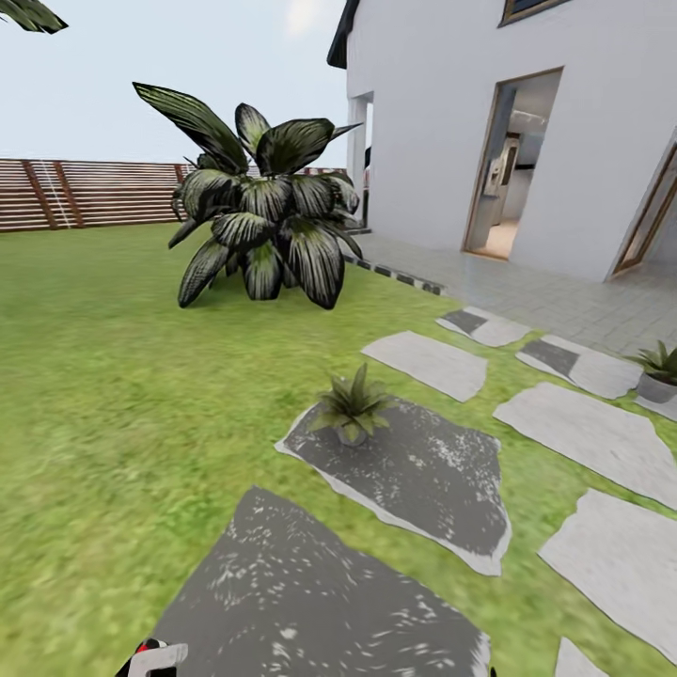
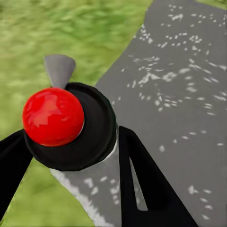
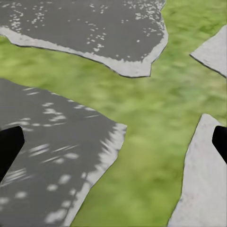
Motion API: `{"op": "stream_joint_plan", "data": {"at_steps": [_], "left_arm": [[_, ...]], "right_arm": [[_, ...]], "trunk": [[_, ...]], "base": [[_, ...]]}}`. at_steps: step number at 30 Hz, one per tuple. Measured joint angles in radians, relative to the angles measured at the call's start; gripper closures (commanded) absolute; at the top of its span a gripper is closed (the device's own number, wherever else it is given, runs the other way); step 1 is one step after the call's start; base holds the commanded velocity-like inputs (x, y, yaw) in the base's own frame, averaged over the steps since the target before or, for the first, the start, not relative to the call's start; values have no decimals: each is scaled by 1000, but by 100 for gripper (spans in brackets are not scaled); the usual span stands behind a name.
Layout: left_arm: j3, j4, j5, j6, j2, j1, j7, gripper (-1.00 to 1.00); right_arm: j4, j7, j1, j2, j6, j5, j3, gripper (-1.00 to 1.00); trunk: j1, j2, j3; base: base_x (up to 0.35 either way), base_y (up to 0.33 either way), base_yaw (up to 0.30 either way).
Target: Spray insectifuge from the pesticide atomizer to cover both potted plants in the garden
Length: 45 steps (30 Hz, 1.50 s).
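Note:
One potted plant [image 1: 351, 406] stands on the far corner of a dark grey stepping stone [image 1: 414, 480] straight ahead. The second potted plant [image 1: 658, 371] sits at the right edge on a pale stone. My left gripper [image 2: 71, 127] is shut on the pesticide atomizer [image 2: 92, 142], seen from above as a dark round body with a red dome and a grey nozzle [image 2: 59, 68]. Its top peeks in at the head view's bottom edge [image 1: 155, 658]. My right gripper [image 3: 113, 146] is open over grass and stones, holding nothing.
A huge dark plant with white-striped leaves [image 1: 263, 221] stands on the lawn behind the near pot. A white house [image 1: 527, 132] with an open doorway and tiled terrace is on the right. A brown slat fence [image 1: 85, 193] bounds the lawn at the left back.

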<state>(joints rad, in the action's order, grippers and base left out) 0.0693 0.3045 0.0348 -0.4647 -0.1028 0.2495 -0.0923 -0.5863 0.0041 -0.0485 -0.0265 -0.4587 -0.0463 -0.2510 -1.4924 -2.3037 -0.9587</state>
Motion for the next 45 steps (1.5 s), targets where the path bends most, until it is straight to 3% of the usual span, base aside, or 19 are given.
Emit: {"op": "stream_joint_plan", "data": {"at_steps": [13,22,45], "left_arm": [[0,-1,-1,0,0,0,0,100],[-1,-1,-1,0,-1,-1,0,100],[-1,-2,-1,0,-1,-2,-1,100]], "right_arm": [[-1,1,0,0,0,-1,2,-100],[-1,1,0,0,0,-1,2,-100],[-2,1,0,5,-1,2,5,-100]], "trunk": [[0,0,0],[0,0,4],[0,0,6]], "base": [[270,109,-250],[61,1,-254],[317,0,-15]]}}
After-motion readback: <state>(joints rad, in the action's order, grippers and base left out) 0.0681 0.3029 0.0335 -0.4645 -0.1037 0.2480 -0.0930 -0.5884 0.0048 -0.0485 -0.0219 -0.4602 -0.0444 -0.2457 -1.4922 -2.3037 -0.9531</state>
